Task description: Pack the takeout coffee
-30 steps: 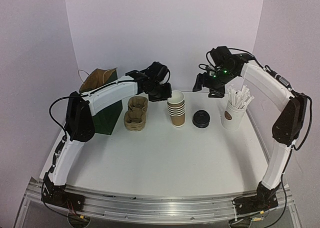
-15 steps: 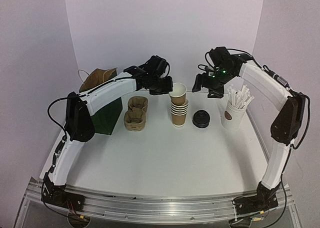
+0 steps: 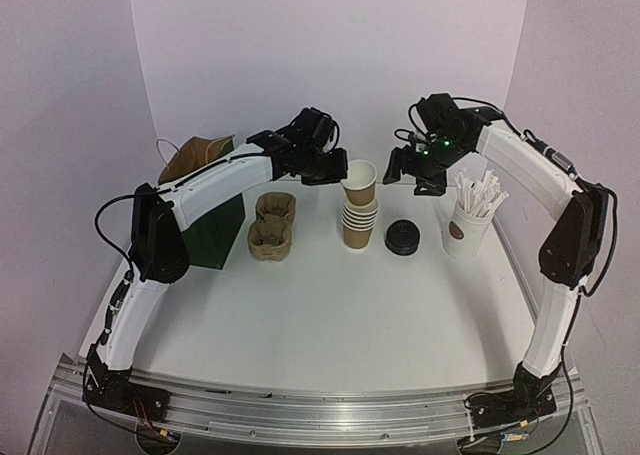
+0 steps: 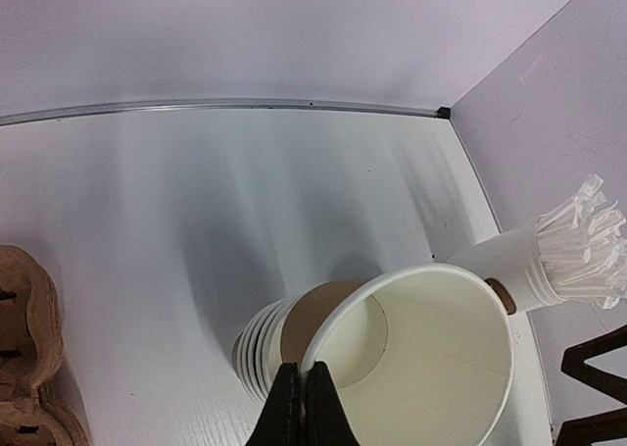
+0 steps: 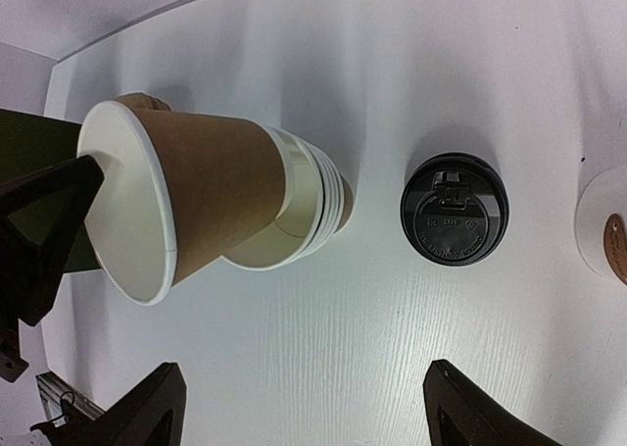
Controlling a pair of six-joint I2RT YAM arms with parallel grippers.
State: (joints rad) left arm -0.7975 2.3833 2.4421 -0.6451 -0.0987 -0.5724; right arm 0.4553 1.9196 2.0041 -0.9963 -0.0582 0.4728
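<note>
My left gripper (image 3: 338, 171) is shut on the white rim of a brown kraft paper cup (image 3: 359, 182). It holds the cup tilted, with its base still in the top of the cup stack (image 3: 357, 227). In the left wrist view the pinched fingers (image 4: 302, 397) grip the rim of the open cup (image 4: 431, 348) above the stack (image 4: 257, 353). The black domed lid (image 3: 402, 237) lies on the table right of the stack. My right gripper (image 3: 415, 171) hovers open and empty above and behind the lid. In the right wrist view it (image 5: 304, 392) looks down on the cup (image 5: 206, 196) and lid (image 5: 454, 208).
A moulded brown pulp carrier tray (image 3: 273, 225) lies left of the stack. A dark green paper bag (image 3: 215, 230) stands at the far left. A white cup of paper-wrapped sticks (image 3: 468, 225) stands at the right, also seen in the left wrist view (image 4: 549, 260).
My left gripper has lifted the top cup up and a little right, so it now tilts above the stack. The right arm has barely moved.
</note>
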